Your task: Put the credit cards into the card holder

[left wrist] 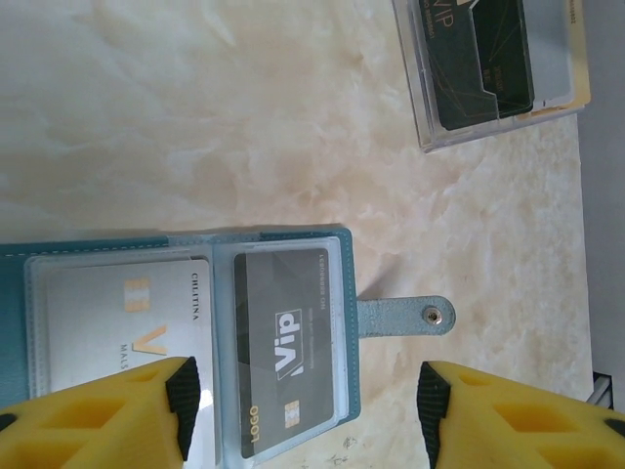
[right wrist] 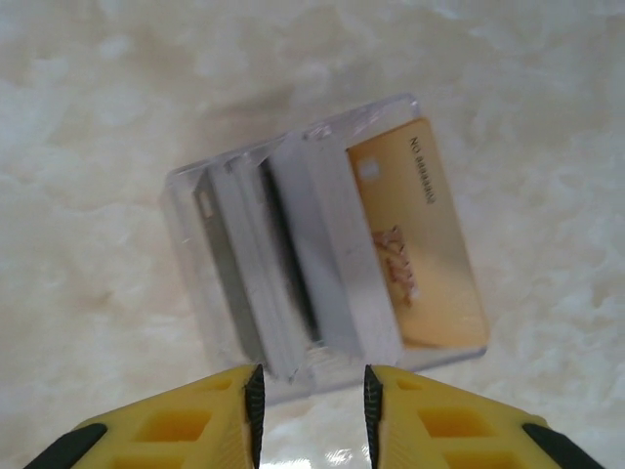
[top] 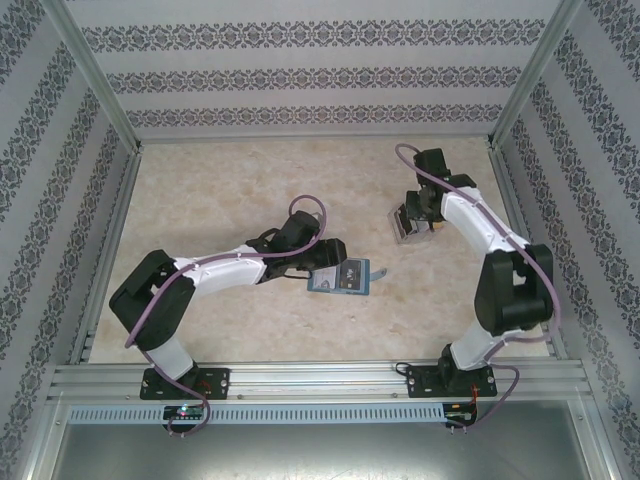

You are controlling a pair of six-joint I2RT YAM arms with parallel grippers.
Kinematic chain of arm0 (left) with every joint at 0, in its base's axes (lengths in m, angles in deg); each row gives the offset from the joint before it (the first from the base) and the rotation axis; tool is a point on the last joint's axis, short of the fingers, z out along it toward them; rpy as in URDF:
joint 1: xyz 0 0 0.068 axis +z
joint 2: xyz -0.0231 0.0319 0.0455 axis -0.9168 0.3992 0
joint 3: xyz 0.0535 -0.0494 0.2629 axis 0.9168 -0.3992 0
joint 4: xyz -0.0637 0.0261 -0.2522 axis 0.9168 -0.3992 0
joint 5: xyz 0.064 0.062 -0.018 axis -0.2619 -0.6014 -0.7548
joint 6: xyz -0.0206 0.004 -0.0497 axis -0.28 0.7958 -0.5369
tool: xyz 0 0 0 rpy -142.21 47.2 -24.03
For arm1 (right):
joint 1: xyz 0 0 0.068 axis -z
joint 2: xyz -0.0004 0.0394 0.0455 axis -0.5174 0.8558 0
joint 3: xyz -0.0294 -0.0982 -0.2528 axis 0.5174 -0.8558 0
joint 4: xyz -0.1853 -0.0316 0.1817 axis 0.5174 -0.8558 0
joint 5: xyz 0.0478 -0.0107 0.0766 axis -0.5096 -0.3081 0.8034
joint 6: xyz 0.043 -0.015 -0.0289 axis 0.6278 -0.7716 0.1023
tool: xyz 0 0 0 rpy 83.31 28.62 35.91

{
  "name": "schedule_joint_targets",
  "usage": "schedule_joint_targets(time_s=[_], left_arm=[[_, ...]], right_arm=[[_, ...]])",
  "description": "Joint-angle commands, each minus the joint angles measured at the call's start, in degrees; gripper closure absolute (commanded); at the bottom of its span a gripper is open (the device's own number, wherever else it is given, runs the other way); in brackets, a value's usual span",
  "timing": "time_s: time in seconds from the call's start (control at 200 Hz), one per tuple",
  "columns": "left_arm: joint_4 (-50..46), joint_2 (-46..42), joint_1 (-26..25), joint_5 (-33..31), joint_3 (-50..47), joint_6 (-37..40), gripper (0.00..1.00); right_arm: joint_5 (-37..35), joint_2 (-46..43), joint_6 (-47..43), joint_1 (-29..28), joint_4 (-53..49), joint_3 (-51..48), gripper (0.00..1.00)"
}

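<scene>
You get bright, even, diffuse light on the pale table (top: 230, 200), with soft, faint shadows. In your wrist views the yellow fingers (left wrist: 98, 420) blur up close, and the clear box (right wrist: 190, 220) shows mild glare.

"vip", "logo" on dark card (left wrist: 283, 352)

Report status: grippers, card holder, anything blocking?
Left gripper open over the card holder, lying open, dark card and whitish card pocketed. Right gripper part open at the clear box, tan card inside. Nothing blocking.
</scene>
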Motion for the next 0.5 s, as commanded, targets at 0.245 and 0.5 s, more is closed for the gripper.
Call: schedule_joint_targets(time_s=[0.245, 0.5], left_arm=[[-3.6, -3.0, 1.1, -3.0, -0.6, 2.3, 0.36], [-3.9, -2.6, 1.4, -2.5, -0.1, 2.3, 0.36]], right_arm=[[-5.6, 8.7, -5.3, 1.2, -4.3, 7.3, 0.58], [-6.5, 12.5, -6.4, 1.2, -5.6, 10.0, 0.59]])
